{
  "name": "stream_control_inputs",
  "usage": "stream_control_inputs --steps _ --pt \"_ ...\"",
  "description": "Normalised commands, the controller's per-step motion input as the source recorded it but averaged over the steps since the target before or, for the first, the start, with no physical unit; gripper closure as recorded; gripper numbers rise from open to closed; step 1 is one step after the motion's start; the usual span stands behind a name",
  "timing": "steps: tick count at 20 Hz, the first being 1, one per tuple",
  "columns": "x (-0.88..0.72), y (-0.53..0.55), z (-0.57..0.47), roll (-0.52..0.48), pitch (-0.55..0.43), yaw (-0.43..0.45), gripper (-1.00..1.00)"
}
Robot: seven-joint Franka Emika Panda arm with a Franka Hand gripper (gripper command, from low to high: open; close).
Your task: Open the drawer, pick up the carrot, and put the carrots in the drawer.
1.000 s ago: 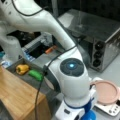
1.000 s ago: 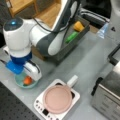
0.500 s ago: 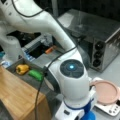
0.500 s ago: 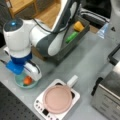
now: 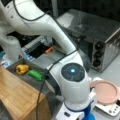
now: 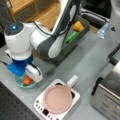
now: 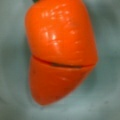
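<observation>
The carrot (image 7: 60, 50) fills the wrist view, orange and glossy, lying on a pale teal surface with its tip pointing down. In a front view the carrot (image 6: 27, 80) lies in a small teal bowl (image 6: 20, 84) near the bottom left, and my gripper (image 6: 29, 77) hangs straight down right over it. Its fingers do not show in the wrist view. The drawer (image 5: 28, 79) stands pulled out of the bamboo-topped cabinet (image 5: 17, 96). In both front views the drawer (image 6: 83, 30) holds a yellow vegetable (image 5: 22, 68) and a green vegetable (image 5: 36, 74).
A silver toaster oven (image 5: 100, 37) stands at a front view's right. A pink pan (image 6: 58, 98) sits on a white cooker (image 6: 41, 106) beside the bowl. A small orange object (image 5: 51, 49) lies behind the arm. A plastic bottle (image 6: 103, 30) lies past the drawer.
</observation>
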Motion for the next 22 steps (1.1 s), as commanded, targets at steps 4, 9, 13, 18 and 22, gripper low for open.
stream_control_inputs --steps 4,9,13,18,22 --pt "0.32 0.03 0.01 -0.173 0.124 -0.028 -1.0" --pt "0.34 0.04 -0.05 -0.187 0.105 -0.03 -1.0" --pt "0.34 0.06 -0.07 -0.182 0.108 -0.032 -1.0" --pt "0.33 0.08 -0.09 -0.18 0.121 -0.031 -1.0" --pt "0.33 0.09 -0.12 -0.193 0.144 -0.033 -1.0"
